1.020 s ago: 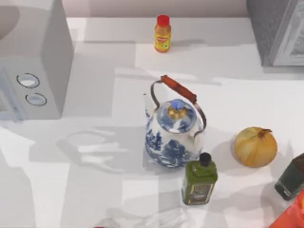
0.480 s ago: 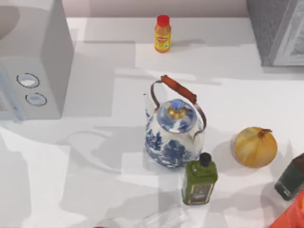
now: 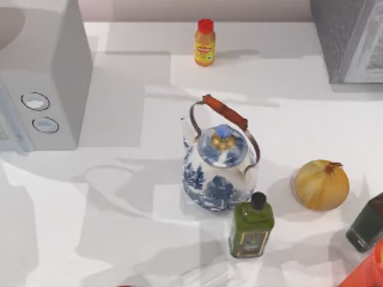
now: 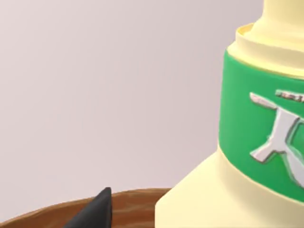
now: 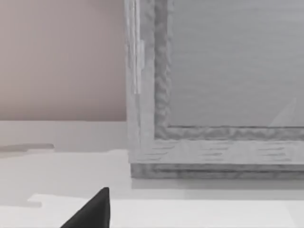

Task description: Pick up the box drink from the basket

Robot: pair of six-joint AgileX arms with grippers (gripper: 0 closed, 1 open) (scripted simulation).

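Box drink: a pale yellow drink container with a green neck band (image 4: 259,137) is being shown very close in the left wrist view, standing above a brown wooden basket rim (image 4: 52,211).
Left tool: one dark fingertip (image 4: 97,213) is being seen beside the basket rim, apart from the container; whether the tool is released or clenched cannot be told.
Right tool: one dark fingertip (image 5: 92,211) is being held over the worktop, facing a grey cabinet (image 5: 213,90); its state cannot be told either.
Progress: the container is being approached closely, but a grasp is not being shown, so the task is judged to be at the reach or early grip stage, with the lift out of the basket left.
Worktop: a white surface (image 3: 119,239) is carrying a blue-and-white porcelain teapot (image 3: 218,167) at the centre, a dark green bottle with a black cap (image 3: 251,227) touching or just beside it toward the near edge, a yellow onion (image 3: 321,184) toward the right edge, and a small orange bottle with a red cap (image 3: 204,42) at the far edge.
Room: a grey microwave (image 3: 39,78) is standing at the far left corner.
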